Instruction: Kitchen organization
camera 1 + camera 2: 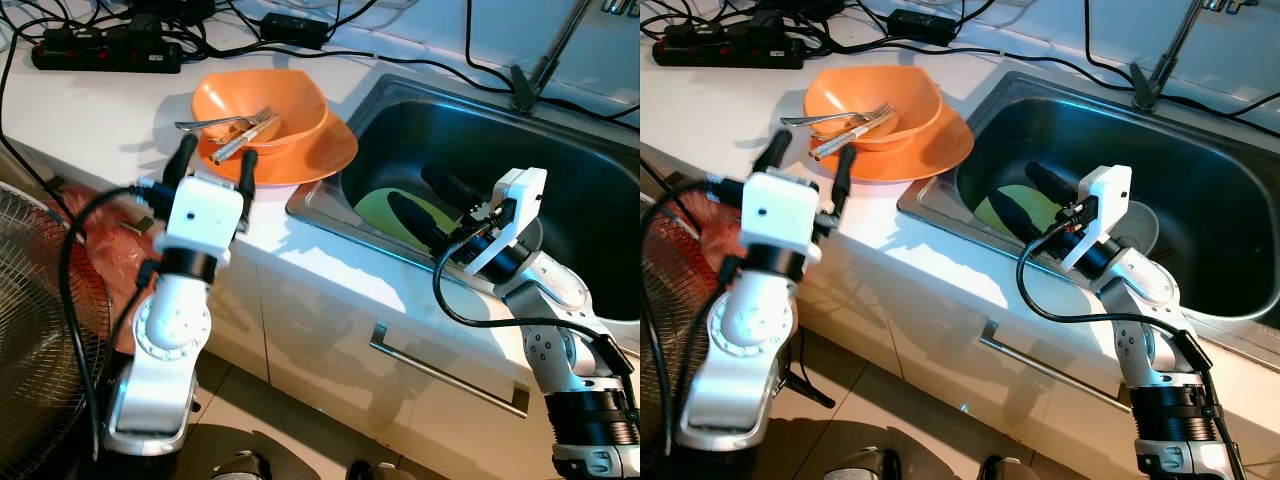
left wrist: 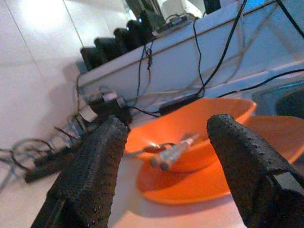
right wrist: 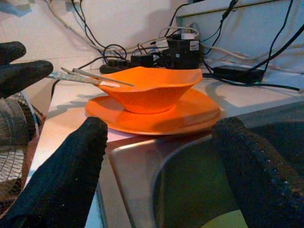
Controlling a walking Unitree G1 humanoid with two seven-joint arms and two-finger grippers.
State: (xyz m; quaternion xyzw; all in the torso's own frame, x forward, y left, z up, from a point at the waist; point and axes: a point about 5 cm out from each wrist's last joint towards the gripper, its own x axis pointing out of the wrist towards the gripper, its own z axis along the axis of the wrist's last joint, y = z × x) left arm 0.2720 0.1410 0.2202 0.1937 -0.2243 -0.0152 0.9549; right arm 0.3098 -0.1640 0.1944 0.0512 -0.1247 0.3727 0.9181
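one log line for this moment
left gripper: open, by bowl | right gripper: open, above sink | bowl on plate

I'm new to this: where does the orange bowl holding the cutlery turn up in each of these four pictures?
Left eye view: the orange bowl sits top centre on the white counter, just beyond the left end effector.
Right eye view: upper left.
Left wrist view: centre, between the black fingers.
Right wrist view: upper centre.
Shared landmark: the orange plate under the bowl.
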